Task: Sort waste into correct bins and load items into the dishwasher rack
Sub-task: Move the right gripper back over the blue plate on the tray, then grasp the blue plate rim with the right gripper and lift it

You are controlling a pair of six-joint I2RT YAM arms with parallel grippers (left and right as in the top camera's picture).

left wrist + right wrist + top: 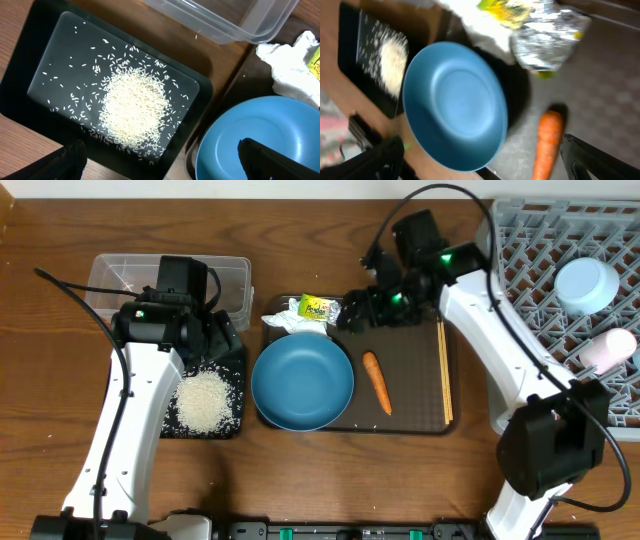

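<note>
White rice [134, 112] lies heaped in the shallow black tray [20, 95], above which my left pincer [160, 157] hangs with jaws spread wide and nothing between them; the clear tub [110, 275] stands just beyond it. My right pincer [485, 152], equally wide and empty, hovers over the brown tray [415, 395] by the snack wrapper [318, 307] and tissue [283, 320], where the blue bowl [302, 382], carrot [376, 382] and chopsticks [445, 375] also lie. The light-blue cup [587, 285] and pale pink cup [610, 350] sit in the grey rack [530, 290] at my right
</note>
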